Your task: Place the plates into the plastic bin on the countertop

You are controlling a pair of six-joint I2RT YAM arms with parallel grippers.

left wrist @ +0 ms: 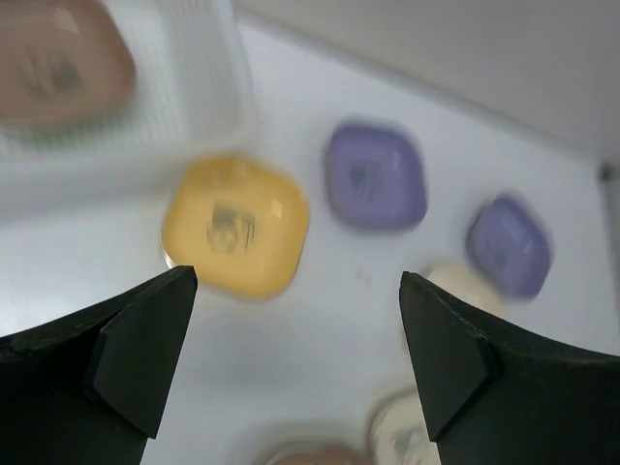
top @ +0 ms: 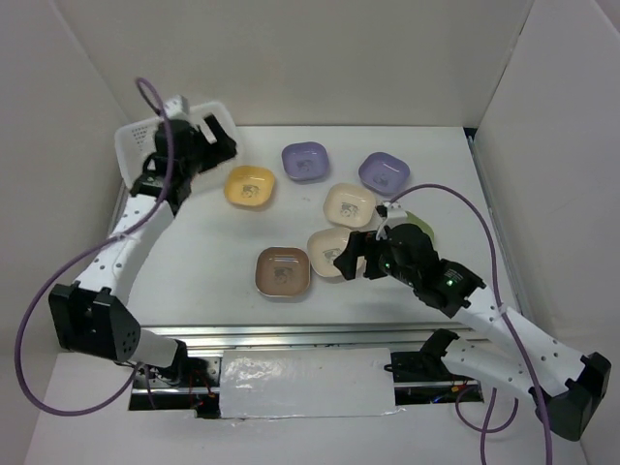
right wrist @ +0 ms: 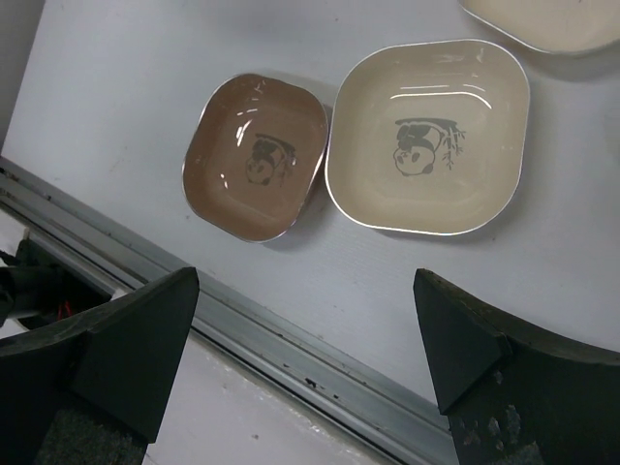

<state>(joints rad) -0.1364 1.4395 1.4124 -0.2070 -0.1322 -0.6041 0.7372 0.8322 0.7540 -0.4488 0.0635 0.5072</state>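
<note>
Plates (top: 250, 185): I see a brown plate (left wrist: 58, 68) in the bin (left wrist: 199, 92), seven more showing on the bench (top: 213, 242), both sets of jaws wide open, empty.

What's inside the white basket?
A brown plate lies in the plastic bin. Anything beneath that plate is covered, and the blurred wrist view shows only part of the bin.

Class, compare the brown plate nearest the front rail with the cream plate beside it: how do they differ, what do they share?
Colour: the brown plate is dark, the cream plate pale. Position: the brown plate lies nearer the metal rail; the cream plate sits farther back, to its right. Both are shallow rounded squares with a printed centre mark, lying on the countertop.
</note>
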